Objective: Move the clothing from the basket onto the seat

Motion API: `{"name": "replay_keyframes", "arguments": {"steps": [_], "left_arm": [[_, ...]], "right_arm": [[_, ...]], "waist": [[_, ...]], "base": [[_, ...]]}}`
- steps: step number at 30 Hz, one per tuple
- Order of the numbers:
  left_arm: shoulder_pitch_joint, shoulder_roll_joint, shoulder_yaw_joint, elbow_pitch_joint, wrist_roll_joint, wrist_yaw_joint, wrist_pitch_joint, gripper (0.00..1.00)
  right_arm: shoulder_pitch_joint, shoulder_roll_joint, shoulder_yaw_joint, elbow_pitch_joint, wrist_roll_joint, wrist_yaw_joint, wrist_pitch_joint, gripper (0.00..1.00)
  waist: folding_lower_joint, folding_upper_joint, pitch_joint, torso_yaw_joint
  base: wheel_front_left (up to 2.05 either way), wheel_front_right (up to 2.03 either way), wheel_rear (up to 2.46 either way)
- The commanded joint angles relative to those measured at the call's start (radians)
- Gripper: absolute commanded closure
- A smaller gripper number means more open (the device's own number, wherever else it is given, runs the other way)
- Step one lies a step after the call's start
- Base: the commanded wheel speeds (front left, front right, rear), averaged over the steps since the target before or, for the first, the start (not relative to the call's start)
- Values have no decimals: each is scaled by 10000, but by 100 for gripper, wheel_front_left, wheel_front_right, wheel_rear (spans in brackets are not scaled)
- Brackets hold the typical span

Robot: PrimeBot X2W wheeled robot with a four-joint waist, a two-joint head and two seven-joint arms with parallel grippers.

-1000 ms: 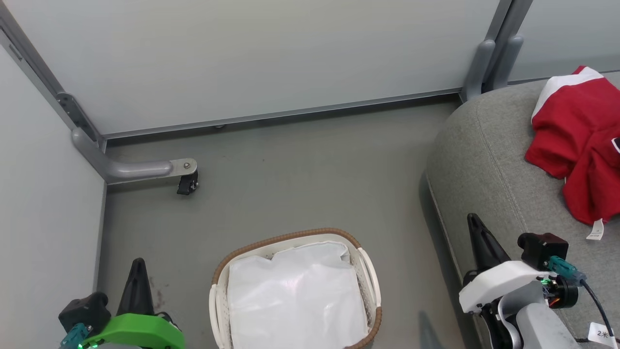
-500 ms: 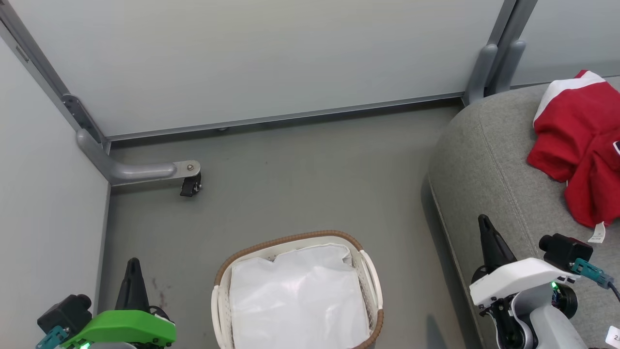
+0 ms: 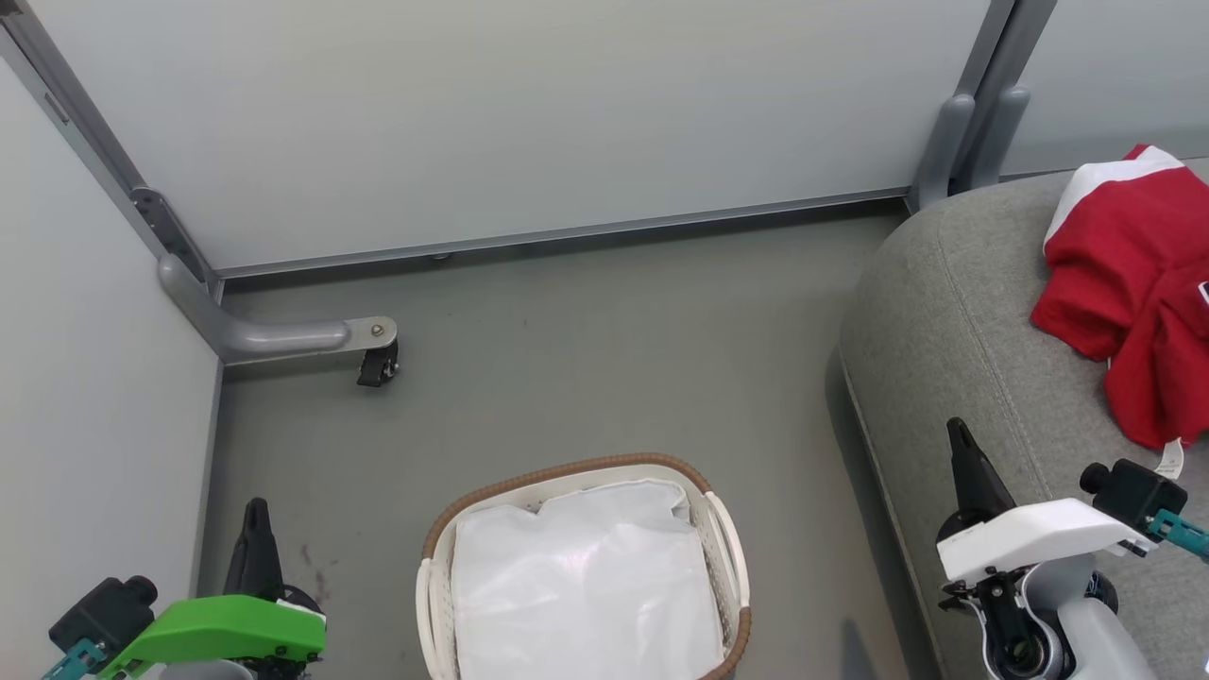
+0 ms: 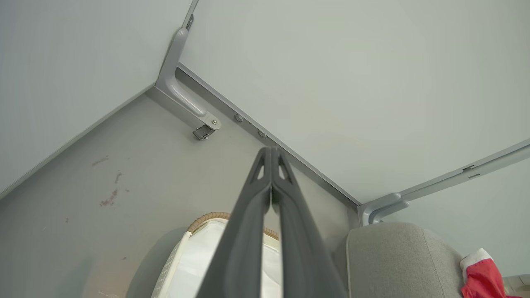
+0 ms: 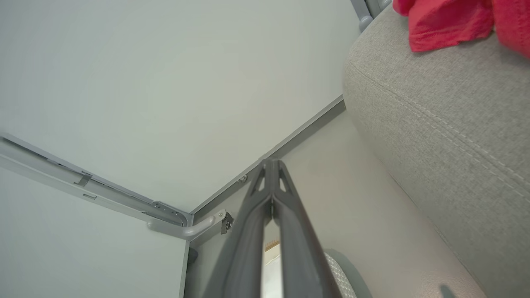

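One crumpled red clothing heap [image 3: 1124, 274] on rounded grey fabric seat [image 3: 954, 321]

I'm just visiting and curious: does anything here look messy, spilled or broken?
Nothing looks broken. A few reddish smudges mark the floor left of the basket, like old stains. The red clothing lies crumpled, not folded, on the seat.

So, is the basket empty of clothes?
Empty, as far as it shows: the basket holds its white liner, nothing red; the red clothes lie on the seat.
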Motion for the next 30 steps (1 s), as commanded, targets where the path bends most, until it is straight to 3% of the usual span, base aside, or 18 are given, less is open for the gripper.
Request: {"name": "replay_keyframes", "arguments": {"steps": [1, 30], "left_arm": [[-287, 60, 66, -172, -350, -49, 72, 100], [-469, 85, 227, -479, -3744, -88, 1011, 100]], "right_arm": [[17, -62, -72, -199, 380, -4, 104, 100], [294, -89, -452, -650, 3887, -7, 1051, 100]], "waist": [[1, 0, -12, 10], [1, 0, -223, 170]], "base": [[0, 0, 0], [0, 0, 0]]}}
